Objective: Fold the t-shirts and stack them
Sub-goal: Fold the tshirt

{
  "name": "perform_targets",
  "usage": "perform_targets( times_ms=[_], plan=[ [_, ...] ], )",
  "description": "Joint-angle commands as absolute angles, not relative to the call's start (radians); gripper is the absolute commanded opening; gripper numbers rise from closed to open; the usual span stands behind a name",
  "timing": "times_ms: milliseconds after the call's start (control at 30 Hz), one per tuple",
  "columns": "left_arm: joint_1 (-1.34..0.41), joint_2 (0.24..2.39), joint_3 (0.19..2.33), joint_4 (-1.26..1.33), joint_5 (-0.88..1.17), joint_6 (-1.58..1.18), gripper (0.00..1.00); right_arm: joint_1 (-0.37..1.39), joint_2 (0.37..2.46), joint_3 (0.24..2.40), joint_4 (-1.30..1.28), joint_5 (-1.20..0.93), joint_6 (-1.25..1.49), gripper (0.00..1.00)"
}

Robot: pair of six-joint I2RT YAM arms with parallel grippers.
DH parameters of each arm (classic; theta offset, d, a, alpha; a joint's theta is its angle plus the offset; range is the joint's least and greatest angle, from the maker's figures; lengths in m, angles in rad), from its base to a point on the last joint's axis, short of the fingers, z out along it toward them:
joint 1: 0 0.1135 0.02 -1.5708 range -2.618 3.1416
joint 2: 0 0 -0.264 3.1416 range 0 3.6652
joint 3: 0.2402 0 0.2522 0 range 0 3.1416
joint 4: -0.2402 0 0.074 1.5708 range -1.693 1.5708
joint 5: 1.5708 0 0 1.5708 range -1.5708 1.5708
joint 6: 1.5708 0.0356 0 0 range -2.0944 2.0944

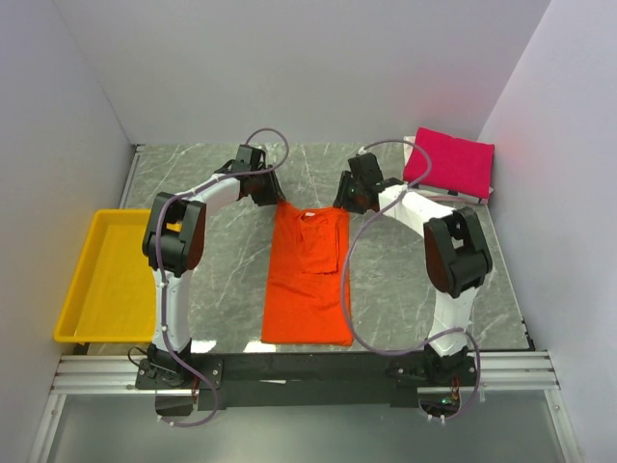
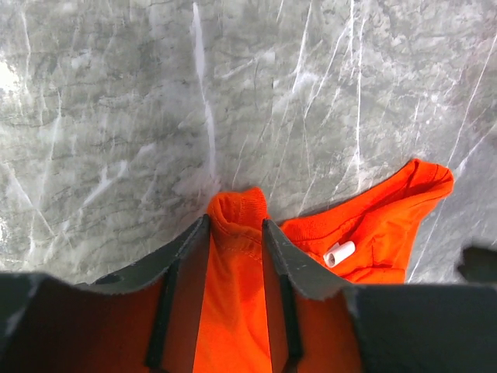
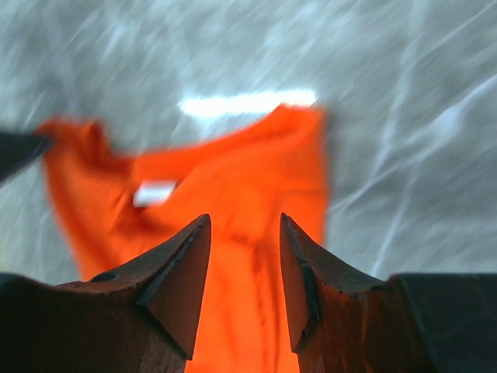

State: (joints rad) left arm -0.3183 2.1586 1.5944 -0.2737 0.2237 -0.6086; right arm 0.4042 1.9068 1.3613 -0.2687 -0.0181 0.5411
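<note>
The orange t-shirt (image 1: 307,275) lies flat mid-table as a long narrow strip, collar end at the far side. My left gripper (image 1: 273,198) is at its far left corner. In the left wrist view the left gripper (image 2: 235,220) is open, and a raised ridge of the orange t-shirt (image 2: 373,225) stands between its fingers; a white tag (image 2: 339,253) shows by the collar. My right gripper (image 1: 345,200) is over the far right corner; the right gripper (image 3: 245,217) is open above the blurred orange t-shirt (image 3: 233,171), holding nothing. The pink t-shirt (image 1: 449,161) lies folded at the far right.
A yellow tray (image 1: 106,280) sits at the table's left edge, beside the left arm. White walls close in the table at the back and on both sides. Grey marbled tabletop (image 1: 405,280) shows around the orange shirt.
</note>
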Motion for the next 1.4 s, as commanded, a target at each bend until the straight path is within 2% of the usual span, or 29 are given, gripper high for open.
perform_targets(
  times_ms=[0,300,367,400,433,467,500,533,633,833,867,900,933,967,1000,1067,1100,1167,1367],
  plan=[
    [-0.319,2.152,1.635,-0.244,0.248,-0.584,0.38,0.362,1.979,1.448,-0.310,0.035,0.508,0.48],
    [-0.319,2.180,1.648,-0.244,0.261,-0.583,0.31,0.339,2.115,1.532,-0.314,0.005,0.465,0.49],
    [-0.319,2.181,1.643,-0.242,0.262,-0.583,0.25,0.341,2.128,1.542,-0.308,0.003,0.471,0.47],
    [-0.321,2.183,1.643,-0.244,0.261,-0.583,0.23,0.339,2.129,1.542,-0.308,0.005,0.474,0.45],
    [-0.319,2.183,1.640,-0.244,0.255,-0.584,0.20,0.337,2.129,1.548,-0.314,0.014,0.480,0.34],
    [-0.319,2.183,1.638,-0.242,0.252,-0.581,0.17,0.334,2.125,1.546,-0.321,0.026,0.486,0.27],
    [-0.319,2.181,1.638,-0.245,0.245,-0.581,0.09,0.324,2.118,1.534,-0.318,0.037,0.492,0.21],
    [-0.319,2.181,1.637,-0.248,0.229,-0.580,0.04,0.318,2.111,1.525,-0.313,0.044,0.506,0.13],
    [-0.319,2.175,1.626,-0.239,0.219,-0.581,0.01,0.290,2.085,1.500,-0.298,0.046,0.529,0.08],
    [-0.319,2.184,1.635,-0.238,0.222,-0.584,0.01,0.284,2.085,1.519,-0.301,0.029,0.525,0.08],
    [-0.319,2.186,1.634,-0.236,0.224,-0.583,0.04,0.285,2.088,1.523,-0.307,0.029,0.525,0.08],
    [-0.319,2.187,1.637,-0.236,0.225,-0.583,0.10,0.285,2.088,1.529,-0.310,0.028,0.522,0.13],
    [-0.321,2.189,1.638,-0.239,0.224,-0.584,0.18,0.285,2.085,1.531,-0.314,0.025,0.523,0.19],
    [-0.321,2.187,1.638,-0.233,0.235,-0.583,0.31,0.284,2.074,1.528,-0.308,0.018,0.520,0.25],
    [-0.319,2.183,1.638,-0.229,0.241,-0.578,0.36,0.285,2.062,1.517,-0.305,0.015,0.519,0.37],
    [-0.319,2.175,1.643,-0.219,0.247,-0.577,0.47,0.285,2.019,1.505,-0.298,0.014,0.512,0.48],
    [-0.319,2.168,1.649,-0.216,0.248,-0.575,0.49,0.284,2.004,1.500,-0.301,0.017,0.509,0.55],
    [-0.319,2.161,1.663,-0.210,0.244,-0.568,0.55,0.288,1.948,1.487,-0.302,0.021,0.506,0.58],
    [-0.318,2.145,1.739,-0.284,0.184,-0.600,0.55,0.345,1.829,1.439,-0.262,-0.031,0.459,0.54]
  ],
)
